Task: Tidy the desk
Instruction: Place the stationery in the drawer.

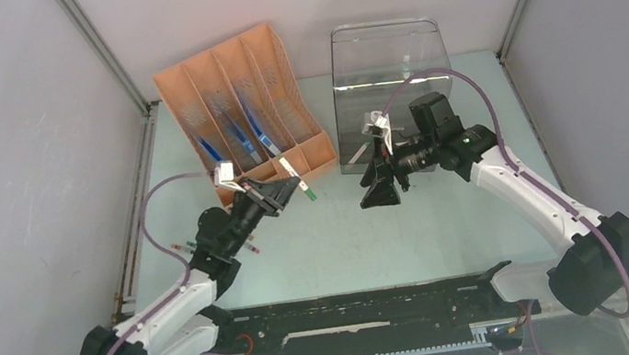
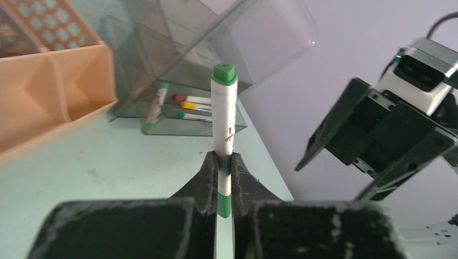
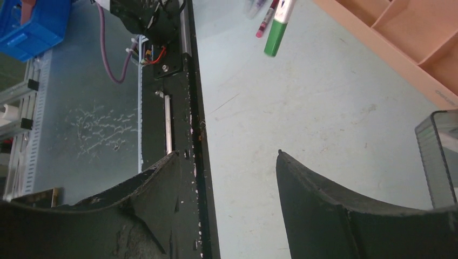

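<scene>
While the left tool (image 2: 225,162) pinches a marker (image 2: 224,108), the desk (image 1: 346,229) lies beneath.

Top view. Worktop (image 1: 347,238) is bare at centre, with an open lane between left tool (image 1: 285,191) and right tool (image 1: 383,192) that widens toward 6 o'clock as far as the black rail strip (image 1: 358,315).

- 11 o'clock: orange sorter (image 1: 236,105) blocks.
- 1 o'clock: clear bin (image 1: 389,74) blocks.
- 12 o'clock: narrow gap between them, clear of the green marker (image 1: 299,180) clamped in the left tool.
- 9 o'clock: loose pens (image 1: 179,247) lie beside the left arm.

Right tool's jaws stand apart with nothing between them.
</scene>
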`<state>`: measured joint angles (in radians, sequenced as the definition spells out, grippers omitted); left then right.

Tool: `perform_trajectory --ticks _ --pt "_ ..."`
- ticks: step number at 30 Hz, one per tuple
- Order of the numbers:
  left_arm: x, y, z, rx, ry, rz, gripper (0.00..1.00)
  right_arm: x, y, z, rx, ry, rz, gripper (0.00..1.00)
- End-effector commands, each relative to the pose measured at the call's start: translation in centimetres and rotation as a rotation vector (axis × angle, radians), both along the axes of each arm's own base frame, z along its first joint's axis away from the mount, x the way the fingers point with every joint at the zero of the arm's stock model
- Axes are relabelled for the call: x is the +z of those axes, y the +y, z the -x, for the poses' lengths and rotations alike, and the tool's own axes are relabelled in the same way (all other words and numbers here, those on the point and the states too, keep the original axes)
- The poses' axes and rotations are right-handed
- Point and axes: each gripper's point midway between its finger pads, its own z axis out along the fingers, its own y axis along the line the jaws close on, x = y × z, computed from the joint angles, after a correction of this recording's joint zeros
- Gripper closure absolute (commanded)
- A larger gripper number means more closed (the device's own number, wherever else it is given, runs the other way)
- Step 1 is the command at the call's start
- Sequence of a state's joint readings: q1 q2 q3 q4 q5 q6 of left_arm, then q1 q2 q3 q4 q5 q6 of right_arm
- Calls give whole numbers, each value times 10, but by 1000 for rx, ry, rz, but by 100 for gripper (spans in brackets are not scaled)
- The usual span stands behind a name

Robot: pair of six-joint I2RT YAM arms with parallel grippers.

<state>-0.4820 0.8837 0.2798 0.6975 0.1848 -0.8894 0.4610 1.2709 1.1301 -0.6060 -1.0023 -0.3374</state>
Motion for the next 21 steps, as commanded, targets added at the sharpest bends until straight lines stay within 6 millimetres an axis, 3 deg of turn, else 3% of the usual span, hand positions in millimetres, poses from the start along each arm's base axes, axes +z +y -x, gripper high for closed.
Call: perform_trajectory --ticks 1,8,21 --pt "56 -26 -3 -37 -163 83 100 9 -3 -7 -23 39 -45 28" --pt "60 -71 0 -136 -166 118 100 2 -7 -20 -84 64 -38 27" --pt "60 -118 9 -258 -162 168 100 -8 -10 -38 -162 115 -18 28"
